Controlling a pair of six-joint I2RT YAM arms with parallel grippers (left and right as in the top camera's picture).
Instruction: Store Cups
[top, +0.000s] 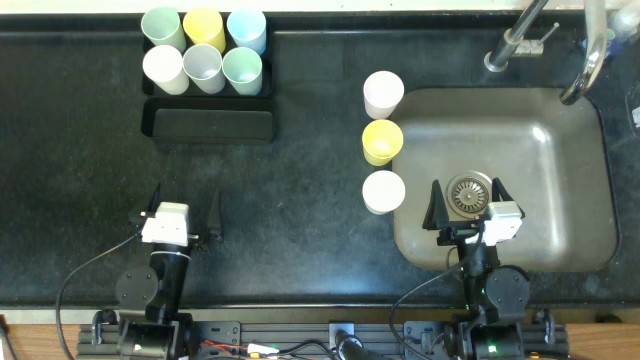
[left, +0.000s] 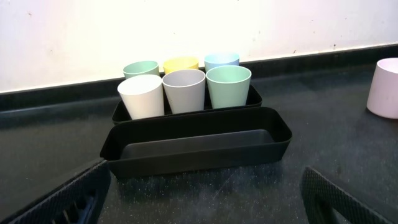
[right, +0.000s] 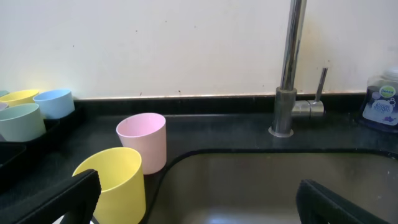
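- Dark speckled worktop (top: 300, 200) runs across the scene, with a steel sink (top: 560, 200) sunk into its right side and a tap (top: 515, 40) at the far edge.
- At the far left we see a black tray (left: 255, 96) packed with six stored cups (top: 204, 65), upright and mouth-up in two rows of three; we judge it to be full.
- Just on its near side, touching or almost touching it, lies a second black tray (top: 210, 125) with nothing in it. We take it as the place meant for the cups not yet stored.
- Three loose cups stand upright in a line beside the sink's left rim: a pink cup (top: 383, 93) farthest, a yellow cup (top: 382, 141) in the middle, a white cup (top: 383, 191) nearest. They are well apart from both trays.
- Our left gripper (top: 187, 200) hangs near its base, on the near side of the empty tray, fingers spread and holding nothing.
- Our right gripper (top: 467, 192) hangs over the near part of the sink, fingers likewise spread and bare, just right of the white cup, so we judge that cup the easiest first pick.
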